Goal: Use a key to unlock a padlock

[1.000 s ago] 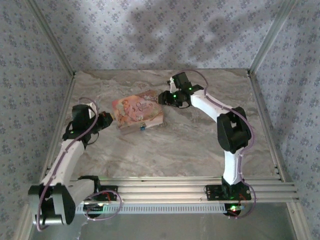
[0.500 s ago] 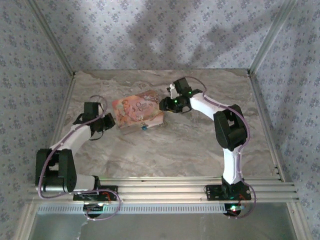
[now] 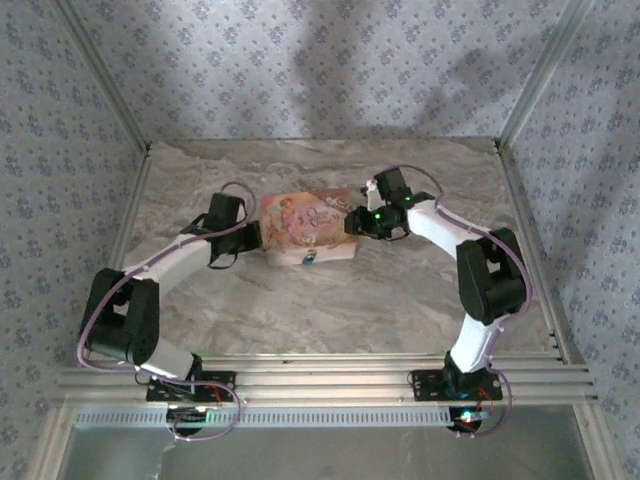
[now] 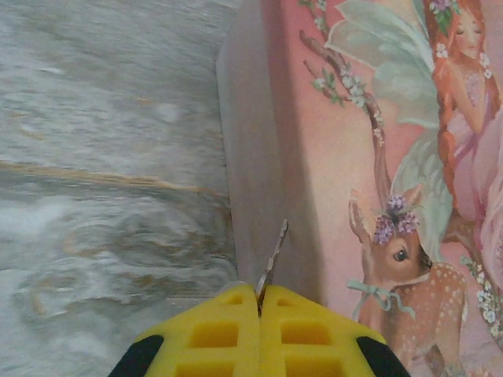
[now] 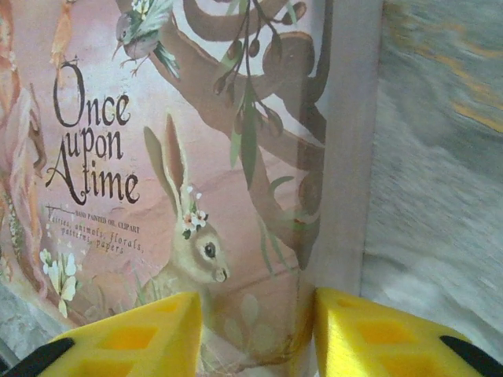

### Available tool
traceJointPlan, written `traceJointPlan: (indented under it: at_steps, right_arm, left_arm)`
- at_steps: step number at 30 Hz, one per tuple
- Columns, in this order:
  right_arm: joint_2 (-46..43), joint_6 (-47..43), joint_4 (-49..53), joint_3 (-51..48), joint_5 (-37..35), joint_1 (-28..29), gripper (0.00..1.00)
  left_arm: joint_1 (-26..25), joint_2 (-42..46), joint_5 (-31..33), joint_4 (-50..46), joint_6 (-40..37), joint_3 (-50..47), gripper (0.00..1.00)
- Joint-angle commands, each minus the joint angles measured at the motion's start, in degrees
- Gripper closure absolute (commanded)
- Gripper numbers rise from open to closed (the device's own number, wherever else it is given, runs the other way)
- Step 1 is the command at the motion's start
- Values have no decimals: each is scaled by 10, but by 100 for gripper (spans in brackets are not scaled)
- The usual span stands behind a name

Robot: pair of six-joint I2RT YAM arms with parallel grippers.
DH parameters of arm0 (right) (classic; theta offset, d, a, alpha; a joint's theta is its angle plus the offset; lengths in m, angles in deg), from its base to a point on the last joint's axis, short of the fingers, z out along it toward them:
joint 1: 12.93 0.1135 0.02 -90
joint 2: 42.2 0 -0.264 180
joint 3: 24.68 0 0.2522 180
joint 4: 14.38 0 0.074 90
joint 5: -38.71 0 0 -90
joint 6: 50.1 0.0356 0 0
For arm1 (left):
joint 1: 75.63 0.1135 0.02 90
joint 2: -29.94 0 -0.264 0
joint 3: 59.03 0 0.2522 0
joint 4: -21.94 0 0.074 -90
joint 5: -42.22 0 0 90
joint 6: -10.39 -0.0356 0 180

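Note:
The padlock (image 3: 311, 257) is a tiny blue block at the near front edge of the pink illustrated box (image 3: 305, 222). My left gripper (image 3: 250, 238) (image 4: 259, 292) is shut on the key (image 4: 273, 258), at the box's left end. The thin metal blade sticks out from between the yellow fingers (image 4: 212, 330) toward the box's side wall (image 4: 259, 157). My right gripper (image 3: 356, 222) (image 5: 258, 322) is at the box's far right corner, with its yellow fingers (image 5: 134, 338) part open at that corner of the box (image 5: 157, 157).
The marbled table (image 3: 350, 300) carries the box near its middle. Patterned walls and aluminium corner posts (image 3: 530, 90) close in the back and sides. A rail frame (image 3: 330, 375) runs along the near edge by the arm bases.
The box has slid to the right with the padlock, and the right gripper has moved with it. The left arm has stretched right, following the box's left end with the key.

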Motion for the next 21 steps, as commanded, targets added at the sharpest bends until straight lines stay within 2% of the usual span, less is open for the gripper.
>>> traceJointPlan:
  at_steps: [1,6,9,15,18,21]
  right_arm:
    - [-63,-10,46,-5,-26,-27,52]
    - [-184,4,41,-59,-137,-27,47]
    - [-250,31,33,-102,-200,1,45]
    - [-354,111,-4,-212,-395,151,41]
    - [-351,160,-20,-245,-455,221,41]
    - [-320,186,-63,-264,-483,274,40]
  left_arm:
    - [-20,0,-27,30,-7,17,100]
    - [-22,5,-58,41,-18,16,100]
    - [-19,18,-59,44,-27,6,100]
    - [18,42,-128,68,-43,-24,100]
    - [37,63,-141,61,-38,-41,100]
    - [49,95,-140,64,-23,-71,100]
